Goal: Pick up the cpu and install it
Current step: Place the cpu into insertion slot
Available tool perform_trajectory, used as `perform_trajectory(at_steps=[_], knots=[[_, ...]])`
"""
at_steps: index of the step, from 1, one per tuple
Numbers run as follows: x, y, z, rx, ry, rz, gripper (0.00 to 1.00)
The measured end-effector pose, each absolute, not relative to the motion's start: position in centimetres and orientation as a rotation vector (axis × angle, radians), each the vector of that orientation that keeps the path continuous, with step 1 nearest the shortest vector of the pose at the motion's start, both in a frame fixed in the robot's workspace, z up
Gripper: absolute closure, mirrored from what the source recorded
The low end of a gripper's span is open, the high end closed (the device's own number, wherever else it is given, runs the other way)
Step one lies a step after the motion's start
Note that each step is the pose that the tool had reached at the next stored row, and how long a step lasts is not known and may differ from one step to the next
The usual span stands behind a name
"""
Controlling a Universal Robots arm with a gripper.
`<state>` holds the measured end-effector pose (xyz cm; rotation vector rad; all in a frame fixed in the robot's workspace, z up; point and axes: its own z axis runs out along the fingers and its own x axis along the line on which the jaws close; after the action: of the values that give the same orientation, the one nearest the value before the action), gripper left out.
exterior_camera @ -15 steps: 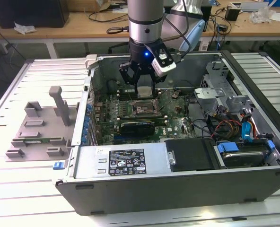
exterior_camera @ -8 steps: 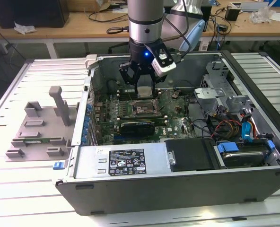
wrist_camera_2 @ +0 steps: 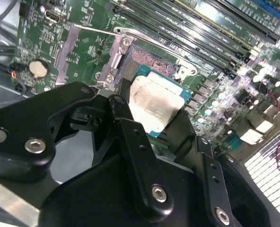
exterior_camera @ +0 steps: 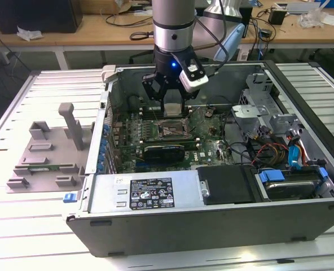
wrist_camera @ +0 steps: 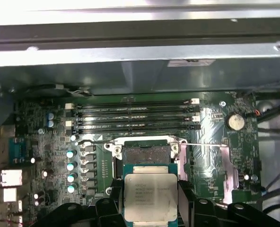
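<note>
The pincer [exterior_camera: 171, 113] is pinched on the cpu [wrist_camera: 150, 194], which is gripped by two opposite edges with its silver lid facing up. The chip is held low inside the open computer case [exterior_camera: 212, 220], just above the motherboard [wrist_camera: 40, 142] and partly over the near side of the open socket [wrist_camera: 147, 153]; it is not yet seated.

The main risk is judged to be bent socket pins. These would be caused by the chip being lowered off-centre, turned the wrong way, or tilted so that one corner lands first. Since only thin edges are held, a slip in the grip is also possible, and the chip could then be dropped skewed onto the contacts.

The raised retention frame [wrist_camera_2: 116, 61] and its thin lever [wrist_camera: 201, 145] stand just beside the socket, so a finger could be caught on them. The memory slots [wrist_camera: 135, 116] lie beyond the socket and are less exposed.

A grey tray [exterior_camera: 45, 152] lies on the slatted surface [exterior_camera: 20, 226], beside the case on the exterior view's left.
</note>
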<state>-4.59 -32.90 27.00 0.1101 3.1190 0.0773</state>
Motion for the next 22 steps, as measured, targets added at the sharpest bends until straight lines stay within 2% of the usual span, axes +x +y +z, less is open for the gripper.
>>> perform_trajectory(at_steps=[22], knots=[[-4.59,-32.91,26.92,1.005,2.941,0.065,0.45]])
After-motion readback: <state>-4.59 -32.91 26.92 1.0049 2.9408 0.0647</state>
